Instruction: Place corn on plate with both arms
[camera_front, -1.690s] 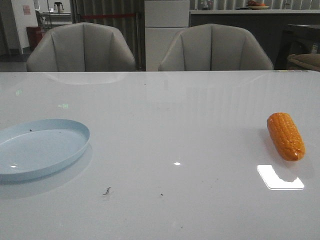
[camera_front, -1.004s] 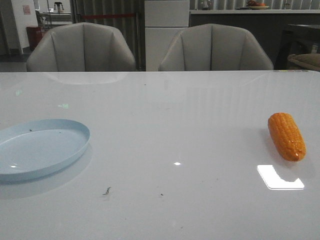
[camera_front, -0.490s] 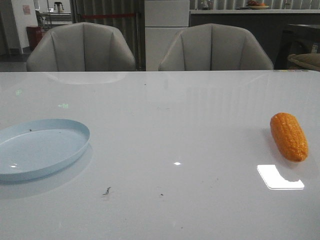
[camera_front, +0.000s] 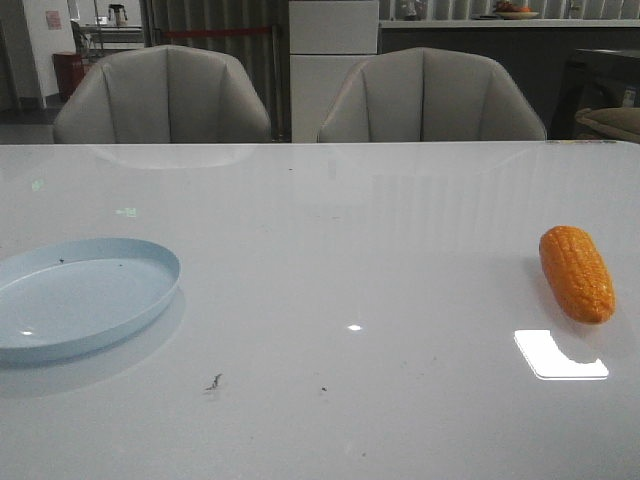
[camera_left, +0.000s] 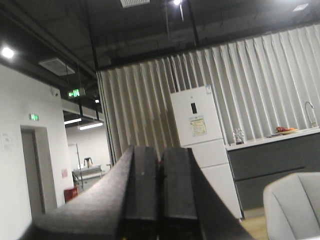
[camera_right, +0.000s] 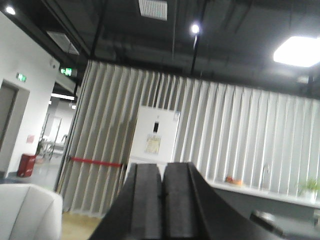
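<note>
So, nothing started yet: round pale blue shallow plate (camera_front: 80, 298) sits at the 9 o'clock edge of the glossy white table (camera_front: 340, 250), bare. Orange bumpy corn cob (camera_front: 577, 273) lies at 3 o'clock, well apart from it. Left gripper (camera_left: 160, 192) and right gripper (camera_right: 161, 192) both have fingers pressed together, holding nothing, aimed up at the room. Next, I'd judge: right arm lowers, opens, straddles the cob.

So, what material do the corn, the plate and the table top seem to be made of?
The corn: probably moulded plastic, uniformly orange with regular kernel rows. The plate: likely plastic or melamine, pale blue, smooth, thin raised rim. The table: glossy white, maybe glass or lacquer; it mirrors lights and chairs.
</note>
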